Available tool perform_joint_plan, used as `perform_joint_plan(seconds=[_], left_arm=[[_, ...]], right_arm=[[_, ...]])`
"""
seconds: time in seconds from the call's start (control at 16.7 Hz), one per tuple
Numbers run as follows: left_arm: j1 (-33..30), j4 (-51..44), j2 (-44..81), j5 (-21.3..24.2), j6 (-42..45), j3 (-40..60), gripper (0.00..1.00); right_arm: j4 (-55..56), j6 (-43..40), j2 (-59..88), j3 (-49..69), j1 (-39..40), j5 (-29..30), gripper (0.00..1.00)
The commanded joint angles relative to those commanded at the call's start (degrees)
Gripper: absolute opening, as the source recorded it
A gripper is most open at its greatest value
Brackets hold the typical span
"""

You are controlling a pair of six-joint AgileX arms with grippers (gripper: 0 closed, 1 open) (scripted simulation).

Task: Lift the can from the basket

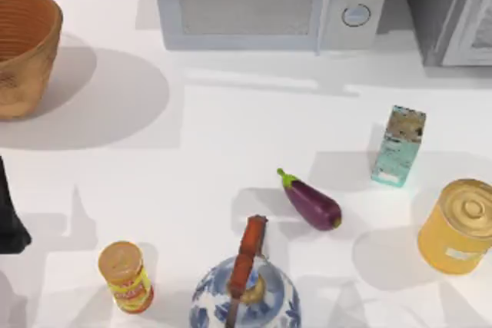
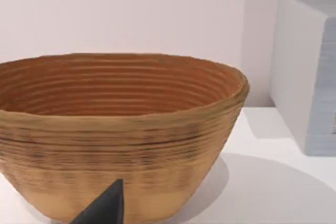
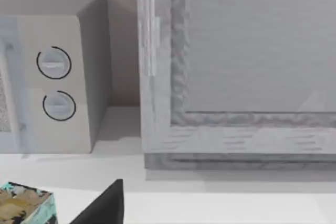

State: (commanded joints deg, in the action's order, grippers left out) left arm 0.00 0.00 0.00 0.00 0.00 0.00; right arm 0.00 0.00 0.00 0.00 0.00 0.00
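Note:
The basket is a large round orange-brown wicker bowl at the table's far left corner, cut by the top view's edge. The left wrist view faces its side and ribbed inner wall from close by. The can is hidden; the part of the basket's inside that I see holds nothing. My left arm is a dark shape at the left edge, nearer the front than the basket, and a dark tip of my left gripper points at the basket's wall. A dark tip of my right gripper faces the back right appliances.
A white microwave and a grey appliance stand along the back. A teal carton, an eggplant and a big yellow tin lie right of centre. An orange-yellow-labelled can and a blue-white teapot are at the front.

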Motion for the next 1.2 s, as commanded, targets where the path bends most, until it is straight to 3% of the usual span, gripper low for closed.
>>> perform_joint_plan(seconds=[0.3,0.54,0.84,1.2], left_arm=[[0.3,-2.0,3.2,0.6,0.0,2.7,1.00],[1.5,-8.7,14.7,2.4,0.3,13.5,1.00],[3.6,-21.1,37.0,5.0,1.4,36.0,1.00],[6.4,-39.4,70.5,7.1,4.3,70.1,1.00]], right_arm=[[0.0,0.0,0.0,0.0,0.0,0.0,1.00],[0.0,0.0,0.0,0.0,0.0,0.0,1.00],[0.0,0.0,0.0,0.0,0.0,0.0,1.00],[0.0,0.0,0.0,0.0,0.0,0.0,1.00]])
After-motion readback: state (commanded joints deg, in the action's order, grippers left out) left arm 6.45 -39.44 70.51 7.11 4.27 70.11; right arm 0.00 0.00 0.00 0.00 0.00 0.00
